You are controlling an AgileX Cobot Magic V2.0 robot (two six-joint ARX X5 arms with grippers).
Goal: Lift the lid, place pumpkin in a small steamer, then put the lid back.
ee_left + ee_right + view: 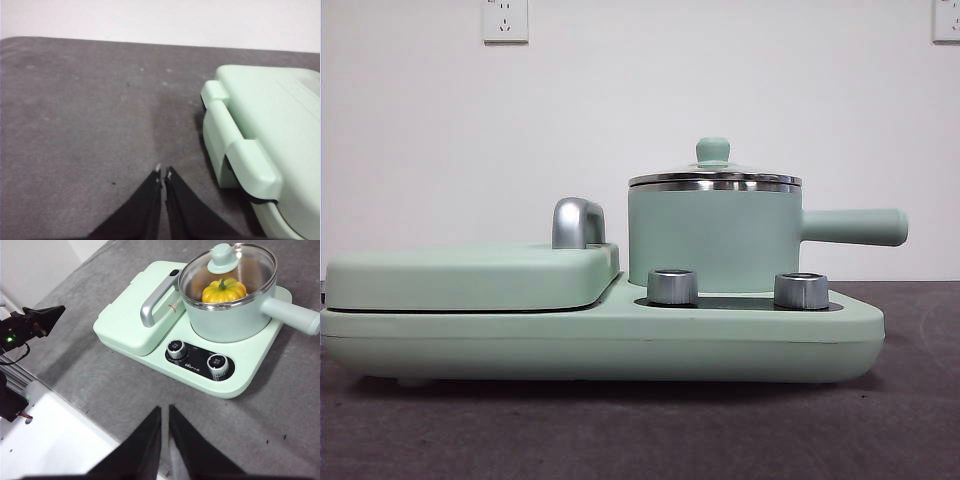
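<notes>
You can see the pumpkin (223,290) already inside the small steamer (235,315), and the lid (227,267) seems to sit flat on its rim, so the task looks finished. Both the left hand (163,173) and the right hand (165,410) are closed and empty, well apart from the pot over the desk (300,405).

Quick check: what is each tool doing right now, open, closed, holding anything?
Left tool: closed, holding nothing, over bare table beside the cooker base.
Right tool: closed, holding nothing, back from the pot.

Mint-green appliance base (620,345) carries two silver knobs (673,286) and a flat cover (470,275).
</notes>
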